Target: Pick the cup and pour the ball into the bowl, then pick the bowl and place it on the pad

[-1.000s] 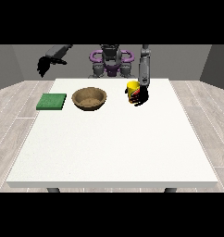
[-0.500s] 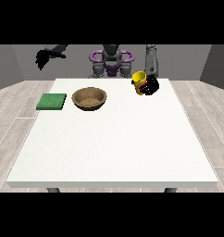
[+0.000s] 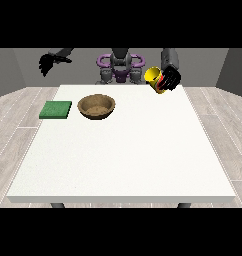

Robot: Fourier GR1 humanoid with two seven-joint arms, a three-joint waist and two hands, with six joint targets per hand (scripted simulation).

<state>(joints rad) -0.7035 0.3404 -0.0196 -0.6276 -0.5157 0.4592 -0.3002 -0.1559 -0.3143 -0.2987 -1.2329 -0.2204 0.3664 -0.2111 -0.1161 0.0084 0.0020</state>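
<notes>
A yellow cup (image 3: 153, 76) hangs above the table's far right part, tilted with its mouth towards the view's left. The hand at the view's right (image 3: 170, 80) is curled round it. No ball shows in the cup's mouth. A brown wooden bowl (image 3: 96, 106) stands on the table at the far left of centre. Left of the bowl lies a flat green pad (image 3: 56, 109). The hand at the view's left (image 3: 48, 62) is raised high above the table's far left corner, holding nothing, fingers hanging relaxed.
The white table (image 3: 128, 155) spreads wide towards the camera in front of the bowl and pad. The robot's torso (image 3: 120, 67) stands behind the far edge.
The hand at the view's right has lifted the cup off the table and tipped it towards the view's left. The other hand has risen slightly.
</notes>
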